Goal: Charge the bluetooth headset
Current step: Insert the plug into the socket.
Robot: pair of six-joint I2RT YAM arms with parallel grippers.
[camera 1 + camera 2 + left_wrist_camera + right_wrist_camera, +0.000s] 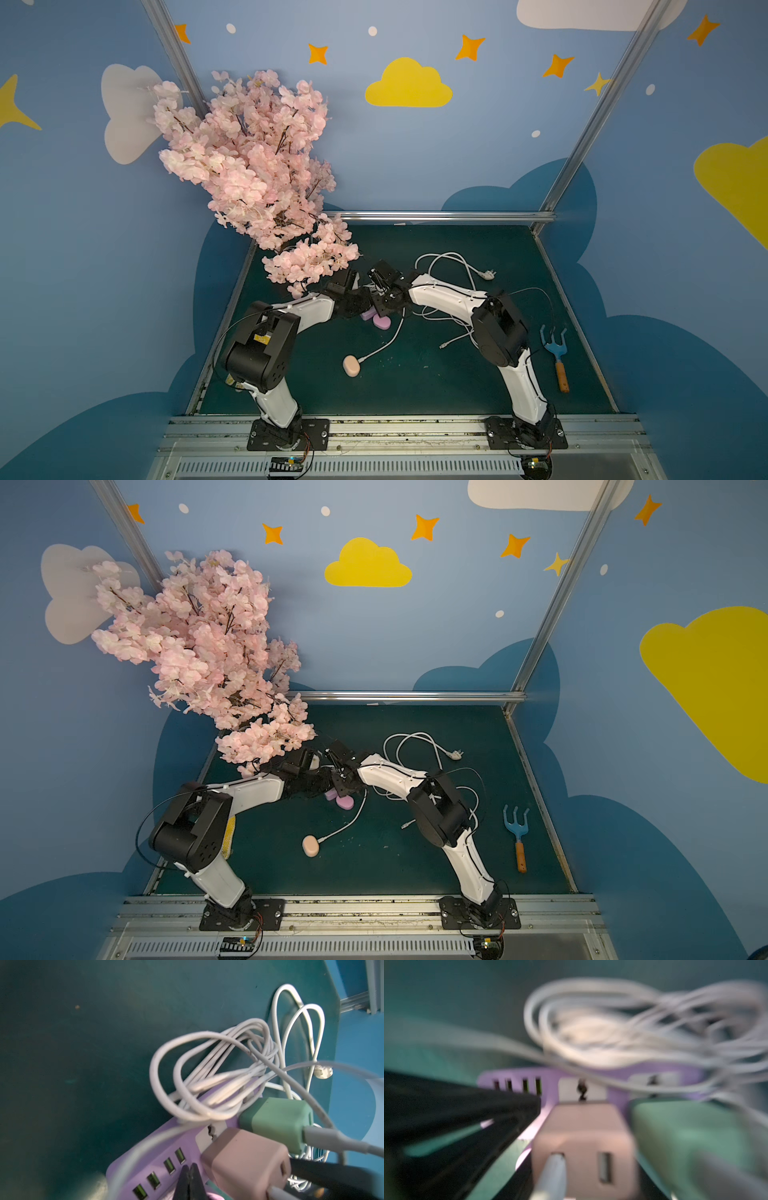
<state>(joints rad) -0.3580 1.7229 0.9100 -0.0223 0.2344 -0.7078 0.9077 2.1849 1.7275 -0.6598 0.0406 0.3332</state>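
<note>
Blue walls (pixel 415 166) painted with clouds and stars are set around a dark green mat (pixel 415 386), and one pink blossom tree (pixel 249 166) overhangs its far left corner. Two arms meet mid-mat, largely hiding one purple power strip (pixel 166 1147) in both top views. Tangled white cables (pixel 207 1076) and one blue rake (pixel 555 347) are seen.

The left gripper (pixel 188 1176) is pressed together over the strip's four USB ports. The right gripper (pixel 379 305) is blurred beside one pink adapter (pixel 245 1163) and one green adapter (pixel 276 1120); its state cannot be told.

One peach headset case (pixel 351 366), cabled, lies near the front, well apart from the strip.

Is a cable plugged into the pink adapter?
In: a white cable enters one port of the pink adapter; the neighbouring port is empty.
</note>
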